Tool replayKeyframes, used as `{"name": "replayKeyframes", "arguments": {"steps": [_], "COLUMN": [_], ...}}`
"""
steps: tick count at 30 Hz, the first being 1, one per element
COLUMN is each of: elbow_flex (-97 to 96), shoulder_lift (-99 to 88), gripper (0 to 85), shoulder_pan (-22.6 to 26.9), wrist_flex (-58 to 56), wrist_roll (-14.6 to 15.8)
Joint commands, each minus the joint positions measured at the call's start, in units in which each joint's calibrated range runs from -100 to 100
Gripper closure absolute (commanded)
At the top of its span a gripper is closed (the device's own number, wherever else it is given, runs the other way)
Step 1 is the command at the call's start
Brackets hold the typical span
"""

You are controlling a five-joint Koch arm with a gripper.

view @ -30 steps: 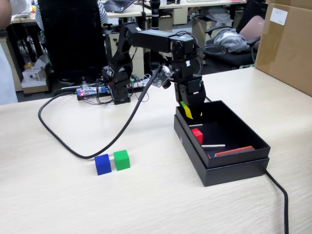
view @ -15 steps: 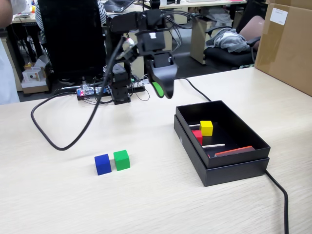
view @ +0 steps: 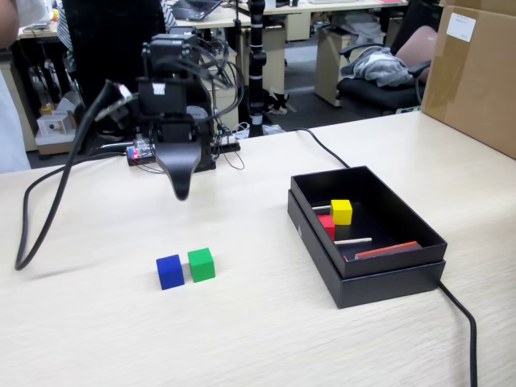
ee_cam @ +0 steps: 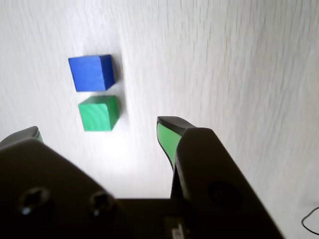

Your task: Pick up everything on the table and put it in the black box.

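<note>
On the beige table (view: 242, 339) a blue cube (view: 169, 272) and a green cube (view: 201, 264) sit side by side; the wrist view shows the blue cube (ee_cam: 91, 72) above the green cube (ee_cam: 99, 113). The black box (view: 364, 272) at the right holds a yellow cube (view: 342, 211) and a red cube (view: 326, 225). My gripper (view: 181, 191) hangs in the air behind and above the two loose cubes. In the wrist view the gripper (ee_cam: 99, 130) is open and empty, its green-lined fingertips (ee_cam: 166, 133) wide apart just below the green cube.
A thick black cable (view: 48, 210) loops over the table's left side, and another cable (view: 461, 322) runs off the front right past the box. A big brown carton (view: 476, 72) stands at the far right. Thin sticks and a red strip (view: 387, 250) lie inside the box.
The arm swung left from over the box to above the blue and green cubes. The yellow cube left the gripper and now rests in the box.
</note>
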Motion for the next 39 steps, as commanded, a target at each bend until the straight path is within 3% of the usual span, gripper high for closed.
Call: {"name": "replayKeyframes", "arguments": {"steps": [1,17,26,28,31,39], "elbow_flex": [7.82,25.49,32.66,35.47,36.37,30.03], "shoulder_lift": [5.31,32.96,41.23,44.1,44.9,31.01], "gripper": [38.8,41.0,60.6,71.2,78.6,78.7], "shoulder_pan": [-0.59,-1.9,-2.05,-2.2,-2.49,-3.71], "wrist_flex": [0.33,0.25,0.25,0.25,0.25,0.07], "wrist_roll": [-0.29,-0.93,-1.17,-1.12,-1.07,-1.32]}}
